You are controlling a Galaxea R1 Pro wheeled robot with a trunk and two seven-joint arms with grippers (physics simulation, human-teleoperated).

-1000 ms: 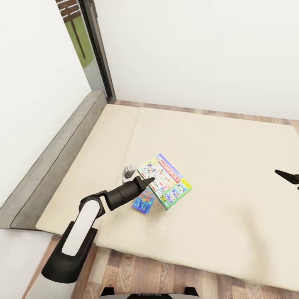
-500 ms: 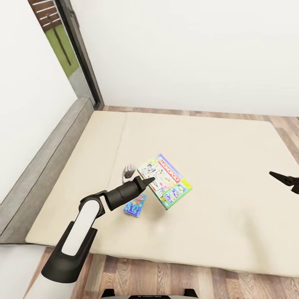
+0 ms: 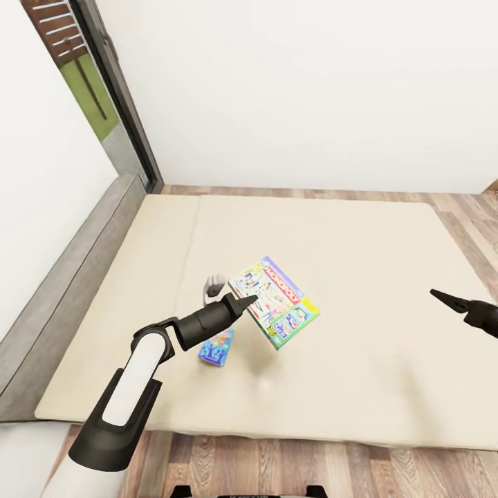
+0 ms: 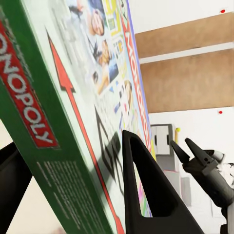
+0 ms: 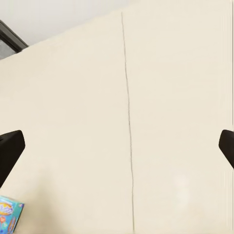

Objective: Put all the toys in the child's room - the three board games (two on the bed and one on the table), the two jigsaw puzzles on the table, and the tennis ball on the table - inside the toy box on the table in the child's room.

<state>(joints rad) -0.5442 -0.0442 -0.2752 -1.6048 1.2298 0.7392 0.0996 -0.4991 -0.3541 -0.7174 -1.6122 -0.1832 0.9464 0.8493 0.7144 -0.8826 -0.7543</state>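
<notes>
The left claw (image 3: 247,299) grips the flat white-green printed "Monopoly" cardboard box (image 3: 275,301) by its corner, held tilted above the cream bed (image 3: 360,249), while the smaller blue colourful cardboard game box (image 3: 216,346) lies on the mattress at about 7 o'clock from it. The right claw (image 3: 443,299), at 3 o'clock, hangs with fingers spread, empty. A firm corner pinch seems advisable against slipping; open mattress surrounds both boxes, with the wood floor (image 3: 290,463) along the bed's near edge at 6 o'clock.
</notes>
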